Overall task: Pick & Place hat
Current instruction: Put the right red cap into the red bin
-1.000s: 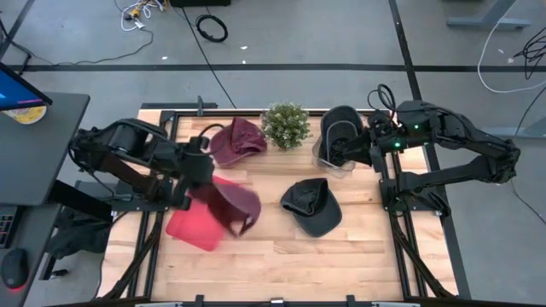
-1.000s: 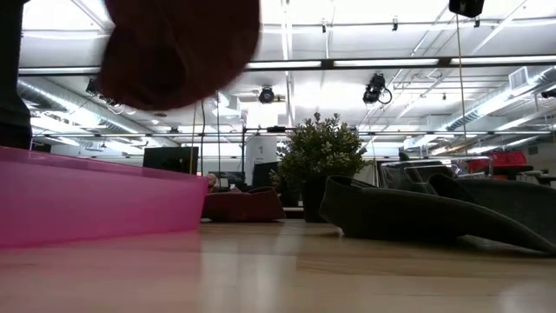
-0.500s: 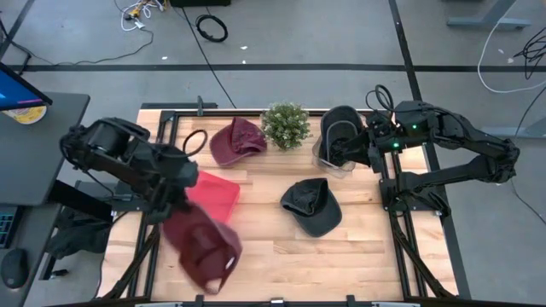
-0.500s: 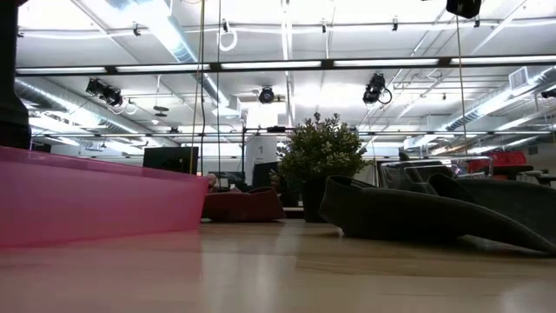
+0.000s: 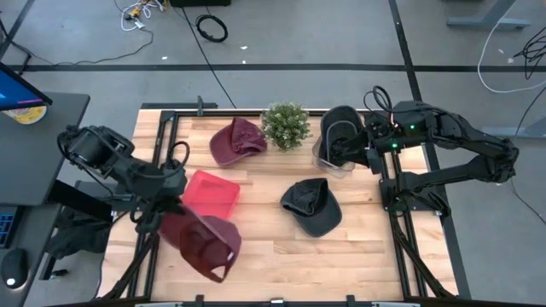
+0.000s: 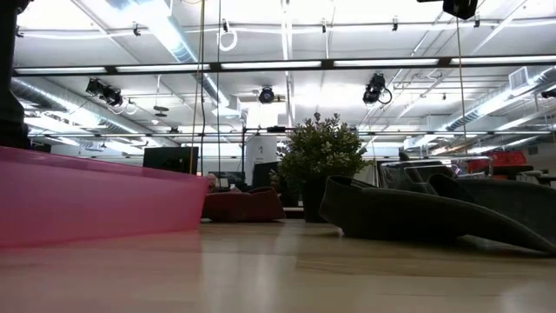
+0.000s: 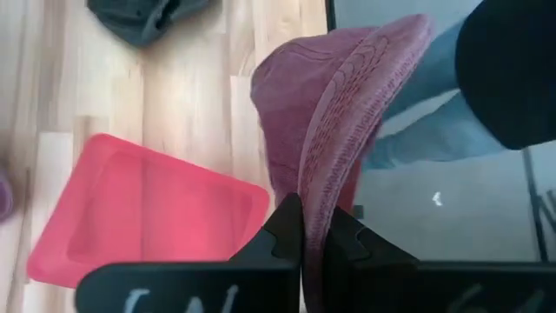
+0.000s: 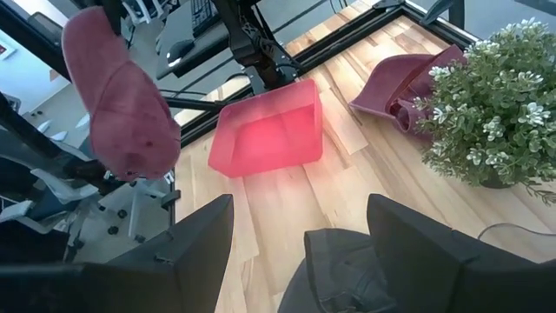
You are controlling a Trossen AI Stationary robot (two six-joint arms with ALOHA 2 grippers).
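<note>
My left gripper (image 5: 164, 215) is shut on a maroon cap (image 5: 202, 242) and holds it in the air over the table's near left part, just near of the pink tray (image 5: 210, 194). The cap also shows in the right wrist view (image 8: 122, 96). A second maroon cap (image 5: 237, 141) lies at the far side, left of the potted plant (image 5: 286, 125). A dark cap (image 5: 311, 205) lies in the middle. My right gripper (image 8: 317, 252) is open and empty at the far right, beside a black cap (image 5: 341, 130) in a clear container. My left gripper pinches the maroon cap's brim (image 7: 314, 196) between its two fingers (image 7: 285, 233), at the brim's edge. The cap's crown (image 7: 287, 104) reaches out beyond the fingertips. The cap is lifted clear of the table and the tray.
The plant (image 6: 321, 161) stands at the far middle. The pink tray's wall (image 6: 87, 204) fills the low view's left. The dark cap (image 6: 417, 213) lies right of centre. Bare wood lies along the near edge (image 5: 341, 264). Black frame rails run along both table sides.
My left gripper has swung from above the pink tray toward the table's near left corner, carrying the maroon cap. The cap has left the low view's top and now hangs near of the tray, turned about. The right arm has kept still.
</note>
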